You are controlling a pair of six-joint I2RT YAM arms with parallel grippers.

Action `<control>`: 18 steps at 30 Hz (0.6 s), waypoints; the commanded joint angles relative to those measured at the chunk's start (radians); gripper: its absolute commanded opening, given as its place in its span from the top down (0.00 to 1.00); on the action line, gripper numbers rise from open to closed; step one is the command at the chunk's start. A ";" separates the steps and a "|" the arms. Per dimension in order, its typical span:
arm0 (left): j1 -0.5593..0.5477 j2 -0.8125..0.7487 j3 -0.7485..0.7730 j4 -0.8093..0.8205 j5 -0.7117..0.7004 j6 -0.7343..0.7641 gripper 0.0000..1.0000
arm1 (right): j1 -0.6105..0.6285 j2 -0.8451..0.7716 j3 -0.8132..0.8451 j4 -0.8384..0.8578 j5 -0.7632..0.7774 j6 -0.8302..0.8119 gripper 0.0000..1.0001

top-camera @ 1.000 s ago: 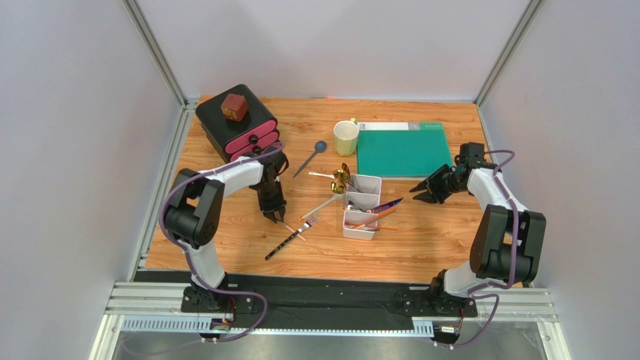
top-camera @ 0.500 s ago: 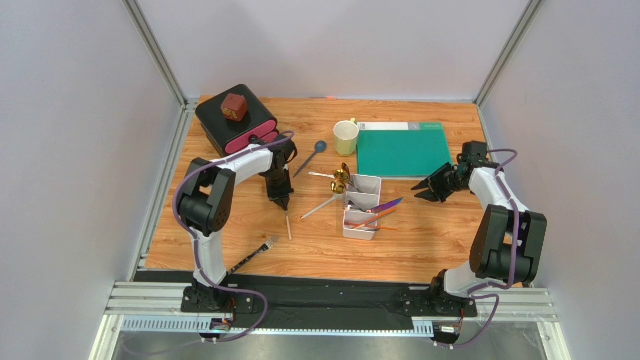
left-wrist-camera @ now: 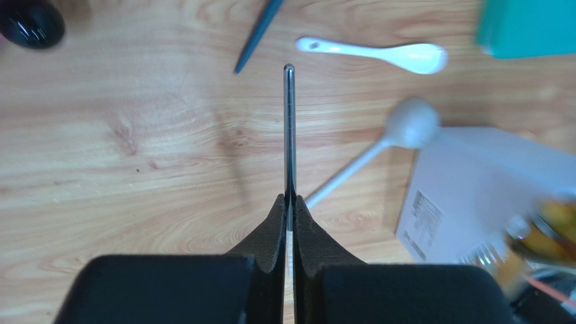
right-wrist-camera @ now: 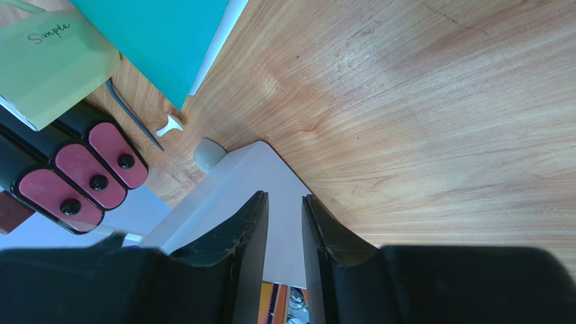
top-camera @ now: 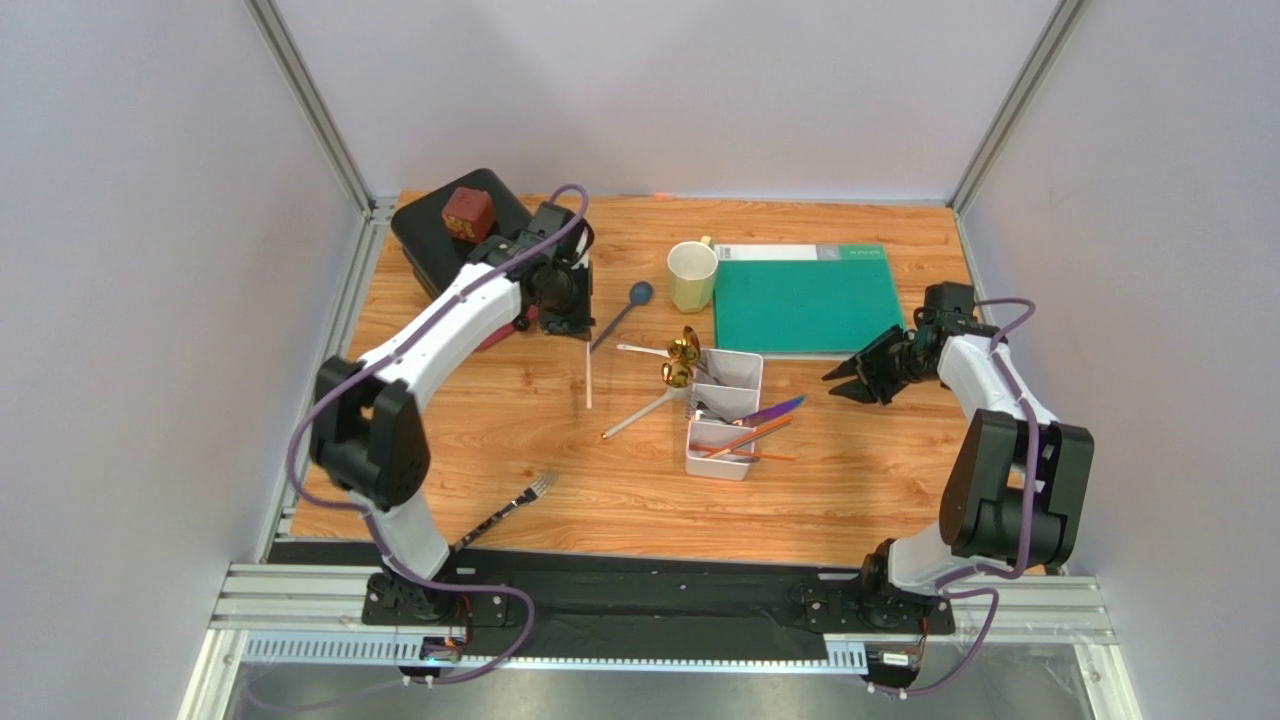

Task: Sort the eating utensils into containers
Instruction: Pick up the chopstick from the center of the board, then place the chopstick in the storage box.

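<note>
- Nearest: fork (top-camera: 508,512) lies flat on the wood, well to the near-left of the white tray (top-camera: 718,471), close to the table's front edge. A clumsy scrape there could send it off the edge.
- Tray: purple knife (top-camera: 775,408) and orange sticks (top-camera: 747,440) poke out over its right wall. Compartments look crowded, so a new piece lowered onto them may bridge a divider or lever them out.
- A pale long-handled spoon (top-camera: 639,416) lies just beside the tray's left wall, in line with any approach from the left.
- Left gripper (left-wrist-camera: 289,201) is clenched on a silver chopstick (left-wrist-camera: 289,128), pinching it partway along. The stick hangs tip-down to the tray's left, apparently clear of the table.
- Risk: with that long an overhang from a thin pinch, the stick may pivot or slide between the pads during a swing. A free tip could strike the pale spoon or catch the tray rim, and the tray looks light enough to shift.
- Right gripper (right-wrist-camera: 284,200) hovers just right of the tray, jaws partly apart and holding nothing. It could crowd a drop made from the left.
- Farther: gold spoons (top-camera: 684,357) sit at the tray's far-left corner and the blue spoon (top-camera: 621,318) lies beyond. A low pass could scatter them.
</note>
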 commanded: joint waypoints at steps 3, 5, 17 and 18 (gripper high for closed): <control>-0.200 -0.327 0.059 0.071 0.035 0.426 1.00 | -0.009 -0.039 -0.021 0.046 -0.031 0.077 0.70; -0.306 -0.384 0.050 0.097 0.022 0.471 1.00 | -0.011 -0.055 -0.041 0.076 -0.043 0.105 0.70; -0.469 -0.213 -0.047 0.238 0.119 0.596 1.00 | -0.011 -0.075 -0.104 0.118 -0.086 0.152 0.70; -0.472 -0.196 -0.042 0.272 0.132 0.634 1.00 | -0.012 -0.069 -0.109 0.119 -0.086 0.152 0.70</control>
